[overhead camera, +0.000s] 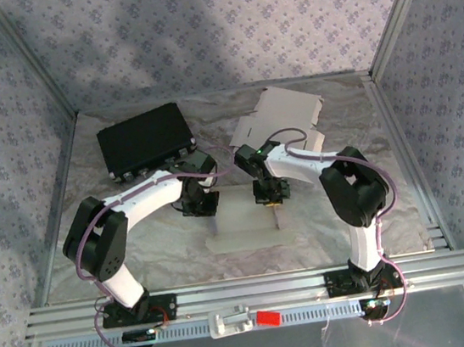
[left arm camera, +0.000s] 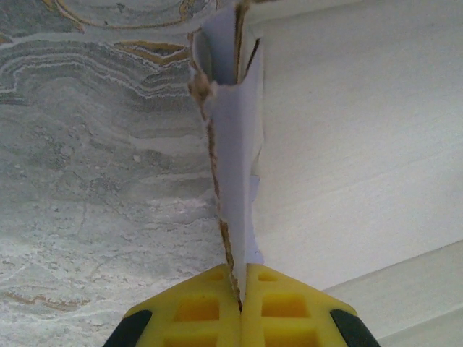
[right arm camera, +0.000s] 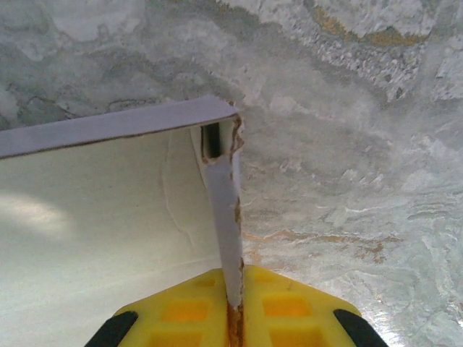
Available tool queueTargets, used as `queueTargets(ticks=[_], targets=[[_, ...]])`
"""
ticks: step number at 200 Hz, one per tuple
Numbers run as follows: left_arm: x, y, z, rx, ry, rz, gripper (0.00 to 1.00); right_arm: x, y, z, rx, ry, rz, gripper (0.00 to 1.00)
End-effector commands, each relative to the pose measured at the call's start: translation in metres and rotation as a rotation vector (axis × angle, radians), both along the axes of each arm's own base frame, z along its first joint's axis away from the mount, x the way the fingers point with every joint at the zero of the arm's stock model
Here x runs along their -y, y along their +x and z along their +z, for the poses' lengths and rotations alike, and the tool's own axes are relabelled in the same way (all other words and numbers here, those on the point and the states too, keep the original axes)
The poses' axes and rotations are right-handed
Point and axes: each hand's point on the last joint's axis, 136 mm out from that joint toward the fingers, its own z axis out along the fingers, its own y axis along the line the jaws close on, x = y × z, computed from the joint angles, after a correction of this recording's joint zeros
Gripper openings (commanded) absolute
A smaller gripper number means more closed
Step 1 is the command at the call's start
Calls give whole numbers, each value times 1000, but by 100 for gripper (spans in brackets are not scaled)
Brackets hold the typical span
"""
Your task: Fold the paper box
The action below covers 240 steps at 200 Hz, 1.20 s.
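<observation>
From above, the paper box (overhead camera: 246, 225) lies white and partly folded on the marbled tabletop (overhead camera: 325, 230), at the middle and between the two arms; the left end effector (overhead camera: 201, 208) points down at the box's left far corner and the right end effector (overhead camera: 272, 203) at its right far corner; a black case (overhead camera: 144, 139) sits far left, well apart from the box; flat cardboard blanks (overhead camera: 280, 116) lie far right of the case, behind the right arm; a small red piece (overhead camera: 268, 318) rests on the rail at the near edge.

At the left wrist, the yellow fingers (left arm camera: 195, 309) of the left end effector (left arm camera: 241, 280) are pressed together on the brown-edged rim of an upright side wall of the paper box (left arm camera: 362, 144); the wall runs away from the camera, with the box's white inside to its right and bare tabletop (left arm camera: 94, 181) to its left.

At the right wrist, the yellow fingers (right arm camera: 289, 307) of the right end effector (right arm camera: 233, 293) are clamped on the edge of an upright wall of the paper box (right arm camera: 94, 238); that wall meets a second wall at a corner further on; the white inside lies to the left, and tabletop (right arm camera: 362, 159) to the right.
</observation>
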Motion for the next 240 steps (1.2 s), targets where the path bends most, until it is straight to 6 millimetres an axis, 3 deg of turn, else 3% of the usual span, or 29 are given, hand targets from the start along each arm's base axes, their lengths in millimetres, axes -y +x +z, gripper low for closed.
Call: queueTargets(ticks=[1, 24, 41, 78, 114, 147, 168, 198, 240], targets=[[-5, 7, 13, 59, -1, 32, 0, 18, -20, -17, -78, -109, -15, 12], [-8, 9, 17, 82, 7, 36, 0, 26, -22, -17, -81, -181, 0, 12], [-9, 10, 21, 103, 6, 42, 0, 34, -21, -9, -69, -274, 30, 0], [-10, 12, 26, 134, -8, 58, 0, 34, -11, 15, -20, -392, 96, 0], [-11, 14, 25, 148, -9, 68, 0, 24, -9, 14, -25, -354, 92, 0], [-12, 14, 24, 149, -5, 76, 0, 11, -6, 9, 16, -152, 55, 0], [-14, 14, 25, 156, 1, 81, 0, 4, 0, 13, 55, -30, 46, 10], [-16, 15, 25, 162, 6, 85, 0, 8, -3, 12, 44, 5, 35, 23], [-17, 14, 25, 164, 7, 86, 0, 11, -13, 2, 15, 19, 25, 25]])
